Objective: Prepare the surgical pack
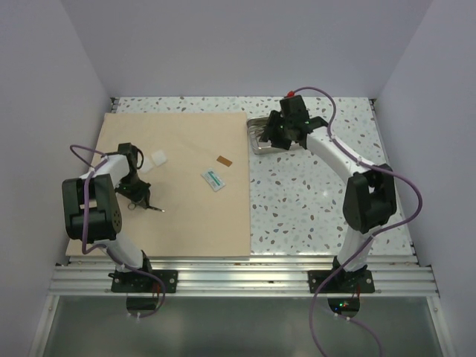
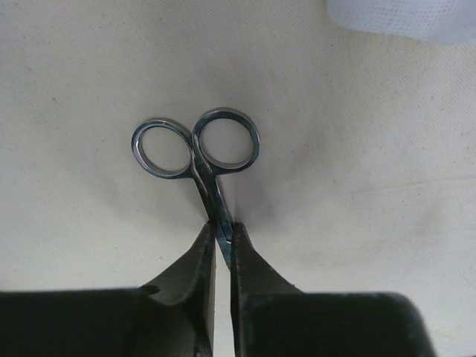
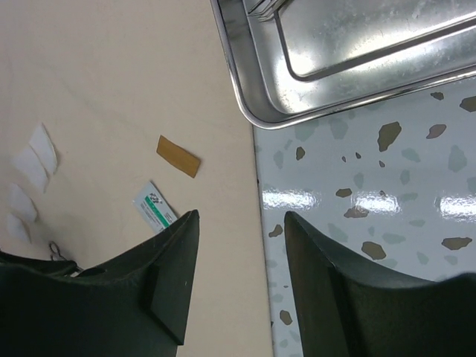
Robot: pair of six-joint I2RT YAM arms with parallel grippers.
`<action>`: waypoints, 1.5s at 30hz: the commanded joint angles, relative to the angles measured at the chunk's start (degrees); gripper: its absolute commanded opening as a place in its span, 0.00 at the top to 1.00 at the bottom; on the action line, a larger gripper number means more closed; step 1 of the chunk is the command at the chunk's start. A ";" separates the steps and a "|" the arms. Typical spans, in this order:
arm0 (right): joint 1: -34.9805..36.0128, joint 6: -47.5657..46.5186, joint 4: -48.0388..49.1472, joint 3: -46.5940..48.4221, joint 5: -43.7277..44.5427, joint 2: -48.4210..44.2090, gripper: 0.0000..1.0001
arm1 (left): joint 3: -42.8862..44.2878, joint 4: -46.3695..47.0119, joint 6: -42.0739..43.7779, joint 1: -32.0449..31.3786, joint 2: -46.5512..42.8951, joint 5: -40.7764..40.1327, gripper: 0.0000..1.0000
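Low in the left wrist view, the left gripper is clamped shut. The tan sheet fills the overhead frame's left. The steel tray sits at its upper-right edge, near the right gripper, which is spread and empty. The scissors, pinched by their thin shanks, may pivot or slip.

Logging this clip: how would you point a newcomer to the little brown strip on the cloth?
Start at the big tan wrap sheet and follow its right edge toward the steel tray. The brown strip lies flat just inside that edge, apart from the green-and-white packet closer to the sheet's near edge. It alone is plain brown; the packet is printed, the squares farther left white.
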 commanded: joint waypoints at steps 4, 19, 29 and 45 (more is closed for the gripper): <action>1.25 -2.02 -0.12 3.86 -0.15 0.89 0.47 | 0.20 -2.33 0.06 0.41 -1.41 -0.37 1.00; 4.94 -1.85 4.26 6.24 -15.60 5.90 0.39 | -0.58 0.04 12.89 -3.44 -16.61 9.46 1.00; 7.84 -1.50 3.92 7.38 -17.21 8.01 0.37 | -1.47 1.27 14.65 -6.62 -15.84 5.17 0.76; 7.84 -2.82 2.78 5.27 -16.41 6.70 0.37 | -4.19 6.72 14.04 -6.53 -6.78 7.19 0.68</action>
